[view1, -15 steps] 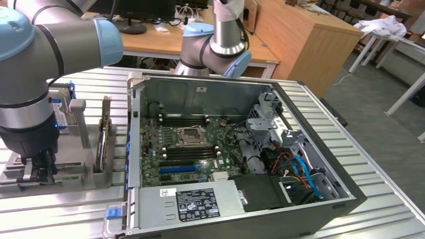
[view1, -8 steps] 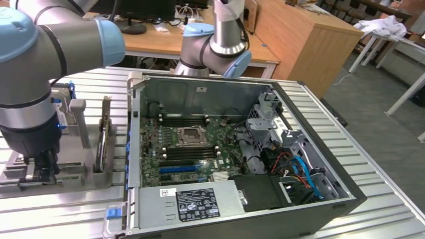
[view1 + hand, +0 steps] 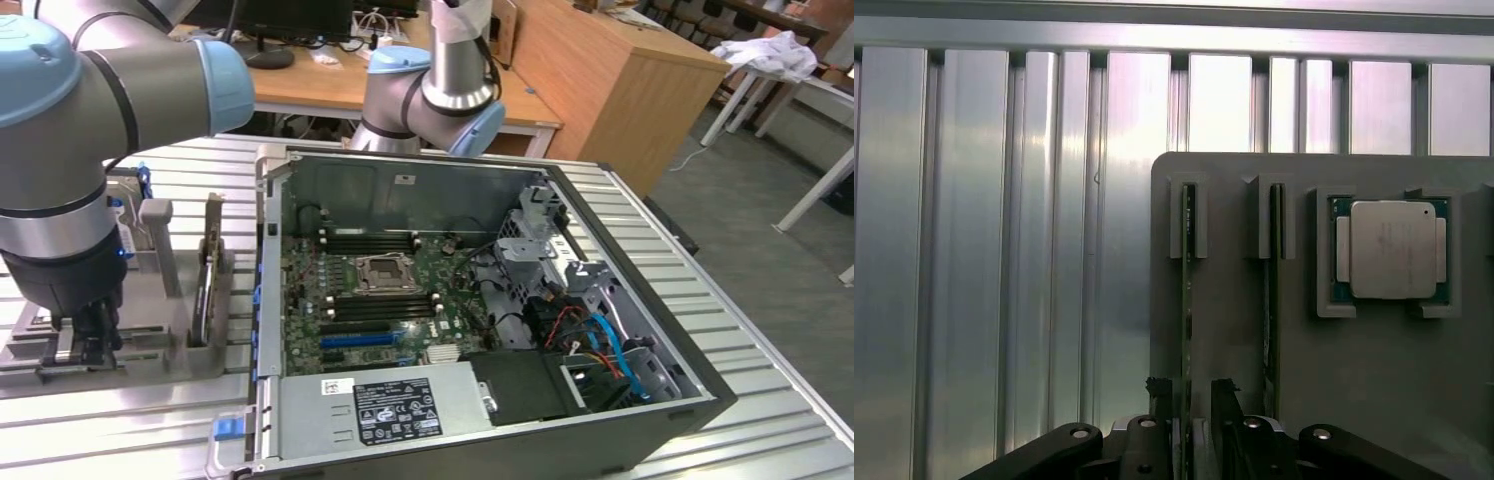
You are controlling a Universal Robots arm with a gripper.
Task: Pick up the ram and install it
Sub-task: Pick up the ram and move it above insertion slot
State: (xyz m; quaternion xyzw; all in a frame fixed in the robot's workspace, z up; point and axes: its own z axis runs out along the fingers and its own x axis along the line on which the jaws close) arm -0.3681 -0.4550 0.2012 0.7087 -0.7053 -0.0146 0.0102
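My end effector point(image 3: 1190, 392) was spread, one finger on either side of the ram point(image 3: 1187, 270) and not yet pinching it. The ram stood on edge in the grey holder point(image 3: 1229, 330) on the table point(image 3: 974, 260), beside a second stick point(image 3: 1275, 270) and a processor point(image 3: 1391, 250). I judged the pick only begun, with nothing lifted. In the open computer case point(image 3: 400, 185) the memory slots point(image 3: 376, 241) looked empty, so all the installing was left

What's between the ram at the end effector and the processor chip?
A second ram stick, on edge in its own slot of the gray holder, stands between the ram and the processor; the wrist view shows it.
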